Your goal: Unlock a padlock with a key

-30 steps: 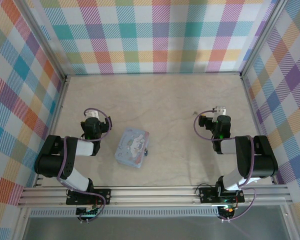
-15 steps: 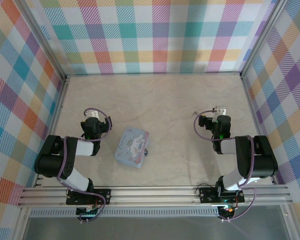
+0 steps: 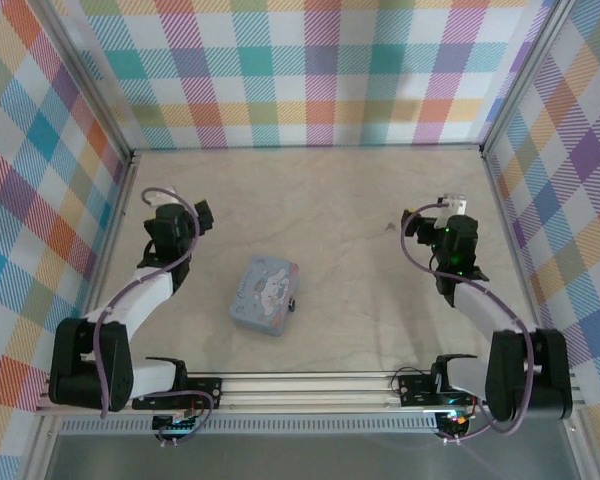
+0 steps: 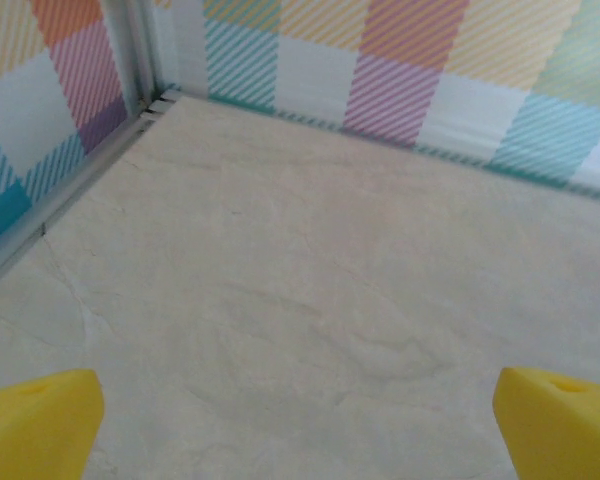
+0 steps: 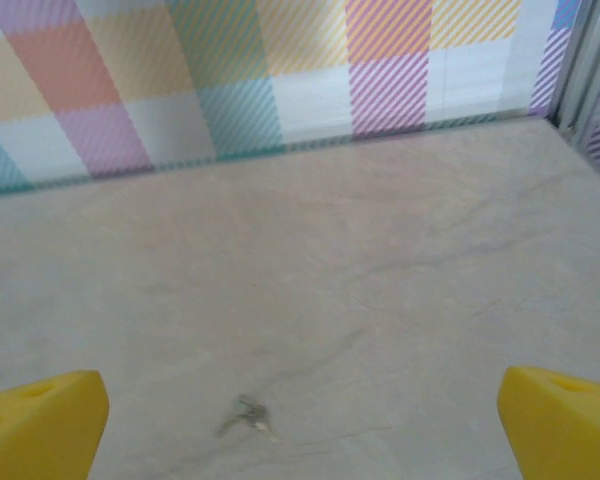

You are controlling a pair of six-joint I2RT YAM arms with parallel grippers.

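On the left half of the pale marbled beige counter (image 3: 330, 190), the left claw (image 4: 300, 435) hangs released, its yellow foam fingertips (image 4: 40, 425) spread wide with nothing between them (just bare counter below in the wrist view). It faces the far left corner. The right claw (image 5: 300, 430) is over the right side of the counter and is also released, its yellow tips (image 5: 560, 420) wide apart and empty.

Ahead of the right claw, left of centre in its wrist view, a small silvery metal key (image 5: 245, 413) lies flat on the counter, untouched. Between the two arms and nearer the bases sits a pale blue rectangular tin with a cartoon print on the lid (image 3: 265, 293). It is turned slightly askew and well apart from both claws.

The tiny dark padlock (image 3: 293, 303) is at the tin's right rim, toward the near corner. It is too small to tell whether it is locked. Pastel plaid wall panels (image 3: 310, 70) close in the counter on three sides.
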